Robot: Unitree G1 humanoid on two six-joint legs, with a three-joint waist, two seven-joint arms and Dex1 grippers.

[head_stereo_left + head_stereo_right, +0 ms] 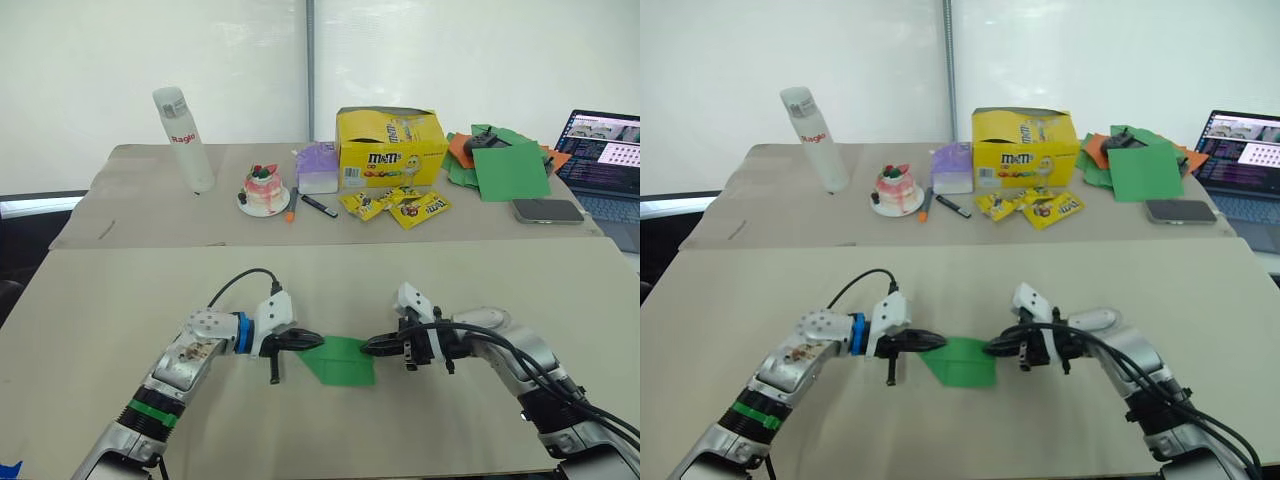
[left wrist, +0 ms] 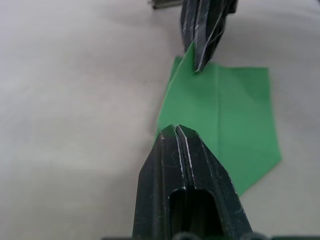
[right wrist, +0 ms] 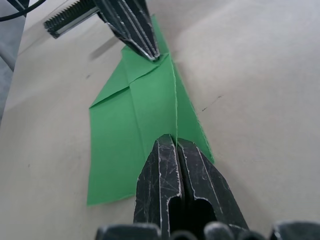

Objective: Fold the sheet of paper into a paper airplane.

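Green sheet of paper (image 1: 342, 361) sits at lower center, already creased into a pointed wedge, so nose folds look done, wings probably left. Left gripper (image 1: 303, 341) and right gripper (image 1: 375, 345) are both closed, pinching its opposite ends.

My black gripper fingers (image 3: 176, 165) pinch plain bright green paper (image 3: 145, 115) over a beige table (image 1: 120, 290). Behind: yellow candy box (image 1: 392, 146), white bottle (image 1: 183, 138) with red lettering.

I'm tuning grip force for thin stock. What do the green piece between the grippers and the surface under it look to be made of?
The sheet of paper: thin matte paper, judging by its sharp creases and layered flaps lying flat. The table: a smooth, dull beige top, possibly laminate or card; the look leaves it open.
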